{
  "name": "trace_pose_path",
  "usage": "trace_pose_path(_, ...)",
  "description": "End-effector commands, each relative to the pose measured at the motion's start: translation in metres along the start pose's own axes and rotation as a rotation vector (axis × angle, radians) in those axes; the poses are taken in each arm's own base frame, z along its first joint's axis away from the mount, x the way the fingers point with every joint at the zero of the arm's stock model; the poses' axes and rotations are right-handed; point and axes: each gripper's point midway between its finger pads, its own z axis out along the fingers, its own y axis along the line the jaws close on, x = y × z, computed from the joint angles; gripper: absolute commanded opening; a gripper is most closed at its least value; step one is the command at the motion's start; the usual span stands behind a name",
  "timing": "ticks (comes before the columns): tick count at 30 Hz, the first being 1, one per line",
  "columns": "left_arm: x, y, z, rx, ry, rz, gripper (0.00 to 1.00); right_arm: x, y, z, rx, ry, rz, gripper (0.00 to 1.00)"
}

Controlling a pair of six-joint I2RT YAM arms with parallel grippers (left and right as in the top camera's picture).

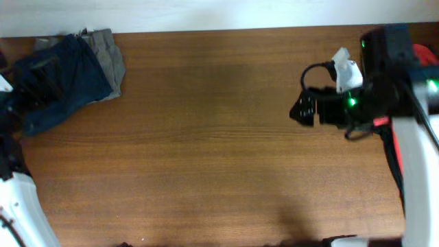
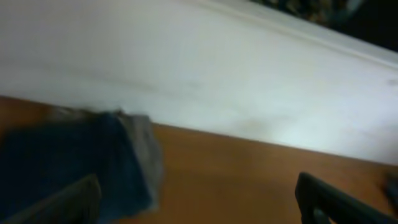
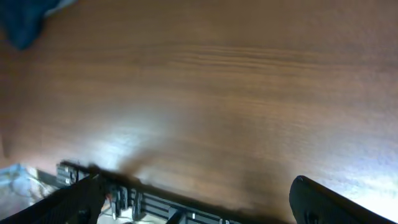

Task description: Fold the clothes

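Note:
The navy-blue shorts (image 1: pixel 55 82) lie folded at the table's far left corner, on top of the grey shorts (image 1: pixel 110 58), whose edge sticks out to the right. Both show blurred in the left wrist view: the navy shorts (image 2: pixel 62 162) and the grey shorts (image 2: pixel 146 155). My left gripper (image 2: pixel 199 208) is open and empty, held high above the table near the pile. My right gripper (image 1: pixel 305 110) is open and empty above the bare table at the right; its fingers (image 3: pixel 196 202) hold nothing. A strip of red cloth (image 1: pixel 396 147) shows at the right edge behind the right arm.
The brown wooden table (image 1: pixel 219 137) spans the view. A white wall (image 2: pixel 217 74) runs along its far edge. The table's front edge with a metal rail (image 3: pixel 155 202) shows in the right wrist view. The right arm's body (image 1: pixel 391 75) stands at the right.

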Motion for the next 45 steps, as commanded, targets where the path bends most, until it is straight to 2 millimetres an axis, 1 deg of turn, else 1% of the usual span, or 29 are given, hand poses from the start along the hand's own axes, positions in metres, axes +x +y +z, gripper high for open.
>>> trace_pose_path(1, 0.014, -0.023, -0.007, 0.105, 0.056, -0.041, 0.99, 0.026, 0.034, -0.029, -0.055, -0.075, -0.146, 0.99)
trace_pose_path(3, 0.026, -0.036, -0.01, 0.18, 0.104, -0.087, 0.99, 0.045, 0.049, -0.044, -0.058, -0.114, -0.227, 0.99)
trace_pose_path(5, 0.034, -0.051, -0.014, 0.265, 0.139, -0.126, 0.99, 0.058, 0.056, -0.054, -0.06, -0.143, -0.253, 0.99)
trace_pose_path(6, 0.036, -0.059, -0.017, 0.314, 0.153, -0.144, 0.99, 0.068, 0.061, -0.062, -0.07, -0.163, -0.264, 0.99)
trace_pose_path(8, 0.039, -0.068, -0.018, 0.353, 0.166, -0.154, 0.99, 0.081, 0.065, -0.073, -0.083, -0.193, -0.284, 0.99)
trace_pose_path(10, 0.04, -0.071, -0.017, 0.362, 0.17, -0.15, 0.99, 0.093, 0.064, -0.084, -0.091, -0.228, -0.304, 0.99)
trace_pose_path(13, 0.04, -0.072, -0.017, 0.363, 0.173, -0.148, 0.99, 0.117, 0.055, -0.099, -0.112, -0.285, -0.318, 0.99)
trace_pose_path(18, 0.04, -0.072, -0.017, 0.363, 0.172, -0.149, 0.99, 0.137, 0.019, -0.114, -0.014, -0.403, -0.305, 0.99)
trace_pose_path(20, 0.04, -0.072, -0.017, 0.363, 0.173, -0.148, 0.99, 0.14, 0.01, -0.119, 0.017, -0.443, -0.299, 0.99)
trace_pose_path(23, 0.04, -0.072, -0.017, 0.363, 0.173, -0.149, 0.99, 0.14, 0.004, -0.124, 0.039, -0.474, -0.294, 0.99)
trace_pose_path(45, 0.04, -0.072, -0.017, 0.363, 0.172, -0.148, 0.99, 0.14, 0.004, -0.123, 0.04, -0.468, -0.294, 0.99)
